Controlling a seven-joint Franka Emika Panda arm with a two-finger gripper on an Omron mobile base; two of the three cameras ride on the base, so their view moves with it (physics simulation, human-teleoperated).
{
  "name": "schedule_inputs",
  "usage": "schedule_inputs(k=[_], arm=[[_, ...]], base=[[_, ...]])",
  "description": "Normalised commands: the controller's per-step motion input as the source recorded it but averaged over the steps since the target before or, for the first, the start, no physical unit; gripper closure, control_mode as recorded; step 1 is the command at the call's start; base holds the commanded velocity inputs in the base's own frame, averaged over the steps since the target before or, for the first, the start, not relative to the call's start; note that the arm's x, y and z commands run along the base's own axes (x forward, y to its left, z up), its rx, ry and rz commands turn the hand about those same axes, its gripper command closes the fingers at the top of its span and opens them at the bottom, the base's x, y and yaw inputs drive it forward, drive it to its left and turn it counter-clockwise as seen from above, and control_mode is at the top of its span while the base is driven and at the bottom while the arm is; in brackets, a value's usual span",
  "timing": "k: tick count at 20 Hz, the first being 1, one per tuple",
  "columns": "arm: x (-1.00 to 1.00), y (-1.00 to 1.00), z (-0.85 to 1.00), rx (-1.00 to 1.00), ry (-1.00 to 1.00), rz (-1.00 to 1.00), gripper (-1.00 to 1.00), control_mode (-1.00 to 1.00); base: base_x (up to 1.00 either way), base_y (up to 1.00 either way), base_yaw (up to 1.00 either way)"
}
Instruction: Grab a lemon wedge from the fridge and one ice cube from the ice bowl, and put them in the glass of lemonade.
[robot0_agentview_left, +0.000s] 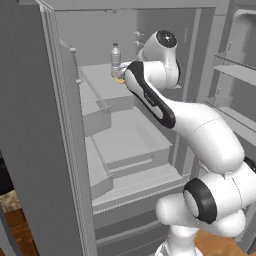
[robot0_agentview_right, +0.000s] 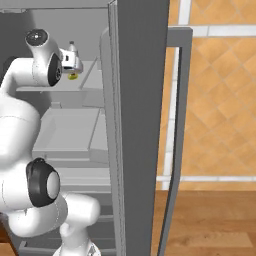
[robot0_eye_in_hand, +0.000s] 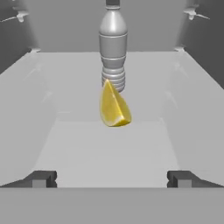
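Hovering with jaws spread wide, the gripper (robot0_eye_in_hand: 112, 178) faces the lemon wedge (robot0_eye_in_hand: 114, 106) mid-shelf in the fridge (robot0_agentview_left: 45, 125), just before a water bottle (robot0_eye_in_hand: 113, 48); light, slick, squashy, best pinched across its flanks.

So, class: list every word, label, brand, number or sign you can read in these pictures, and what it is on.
None can be read. The water bottle bears no label, the lemon wedge and fridge are unmarked, and the small dark marks on the robot's arm are too blurred.
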Motion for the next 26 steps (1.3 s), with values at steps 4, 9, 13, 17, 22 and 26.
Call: schedule_inputs(k=[4,9,13,17,22,26], arm=[[0.68,0.0,-0.37,-0.01,0.01,0.0,-1.0,-1.0],[0.69,0.12,-0.11,0.0,0.05,0.0,-1.0,-1.0],[0.67,0.31,-0.06,0.0,0.06,0.0,-1.0,-1.0],[0.75,0.09,-0.12,0.0,0.03,0.0,-1.0,-1.0],[0.08,0.0,-0.45,0.0,0.03,0.03,-1.0,-1.0],[-0.12,0.0,-0.66,-0.01,0.0,0.02,1.0,-1.0]], base=[[0.0,0.0,0.0],[0.0,0.0,0.0],[0.0,0.0,0.0],[0.0,0.0,0.0],[0.0,0.0,0.0],[0.0,0.0,0.0]])
